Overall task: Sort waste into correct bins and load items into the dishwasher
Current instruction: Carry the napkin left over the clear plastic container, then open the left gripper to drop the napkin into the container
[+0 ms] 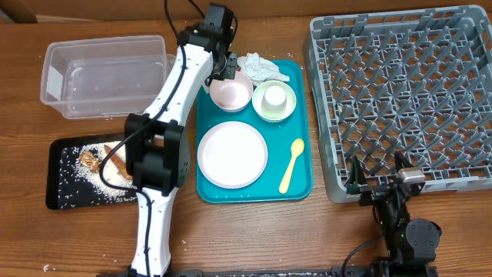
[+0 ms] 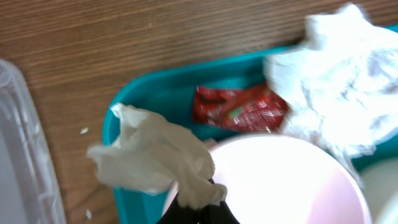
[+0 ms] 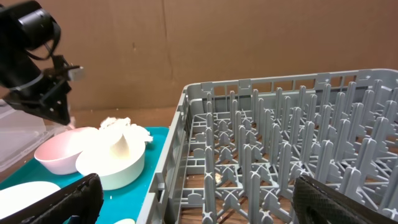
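Note:
My left gripper is shut on a crumpled white napkin and holds it over the back left corner of the teal tray, above the pink bowl. A red wrapper and another napkin lie on the tray behind the bowl. A second bowl with the white cup, the plate and the yellow spoon sit on the tray. My right gripper is open and empty at the front edge of the grey dish rack.
The clear tub stands at the back left. The black tray in front of it holds rice grains and brown scraps. My left arm stretches from the front edge across the tray's left side.

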Controlling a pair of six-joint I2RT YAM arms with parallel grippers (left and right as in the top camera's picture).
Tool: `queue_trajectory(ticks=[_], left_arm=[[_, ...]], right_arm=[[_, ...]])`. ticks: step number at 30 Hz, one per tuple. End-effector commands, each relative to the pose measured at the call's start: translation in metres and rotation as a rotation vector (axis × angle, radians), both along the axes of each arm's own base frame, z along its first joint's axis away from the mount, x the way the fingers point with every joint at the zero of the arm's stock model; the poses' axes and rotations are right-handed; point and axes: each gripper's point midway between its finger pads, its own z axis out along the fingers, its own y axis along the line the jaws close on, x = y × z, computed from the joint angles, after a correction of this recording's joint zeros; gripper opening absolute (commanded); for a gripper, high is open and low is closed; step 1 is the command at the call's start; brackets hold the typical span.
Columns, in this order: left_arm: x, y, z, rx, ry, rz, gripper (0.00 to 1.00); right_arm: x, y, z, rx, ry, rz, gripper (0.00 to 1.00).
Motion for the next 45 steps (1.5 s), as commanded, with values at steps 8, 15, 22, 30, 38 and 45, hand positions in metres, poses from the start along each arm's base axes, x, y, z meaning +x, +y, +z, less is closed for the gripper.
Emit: queue_trajectory(ticks=[8, 15, 22, 30, 38, 45], left_arm=[[-0.041, -0.018, 0.022, -0.126, 0.136, 0.02, 0.04], [-0.051, -0.02, 0.043, -0.136, 0.13, 0.017, 0.04], [-0.062, -0.01, 0.106, -0.156, 0.026, 0.047, 0.04], [-0.057, 0.064, 0.19, 0.005, -0.256, 0.297, 0.04], [-0.046, 0.154, 0.217, 0.043, -0.36, 0.496, 0.04], [-0.035, 0.212, 0.19, 0.039, -0.324, 0.645, 0.04]], right_arm=[[0.0, -0.002, -0.002, 0.0, -0.004, -0.01, 1.0], [0.0, -0.002, -0.002, 0.0, -0.004, -0.01, 1.0], [0.0, -0.002, -0.002, 0.0, -0.004, -0.01, 1.0], [0.0, -0.002, -0.002, 0.0, -0.004, -0.01, 1.0], [0.0, -0.002, -0.002, 0.0, -0.004, -0.01, 1.0], [0.0, -0.002, -0.002, 0.0, -0.004, -0.01, 1.0]])
